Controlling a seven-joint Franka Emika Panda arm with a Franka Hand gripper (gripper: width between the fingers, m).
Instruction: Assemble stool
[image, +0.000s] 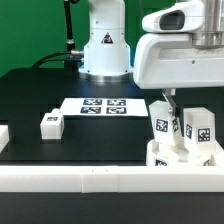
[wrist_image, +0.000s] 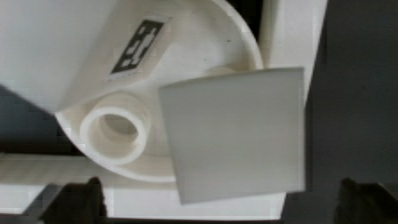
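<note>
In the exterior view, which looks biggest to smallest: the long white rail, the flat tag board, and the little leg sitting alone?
1. border rail, though it is also nearest the camera
2. marker board
3. lone leg

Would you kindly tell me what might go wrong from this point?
1. The open gripper hangs right by one upright leg and its neighbour on the seat; a sideways move might knock either askew.
2. The loose leg lies apart on the table; a poor grasp could tip it.
</note>
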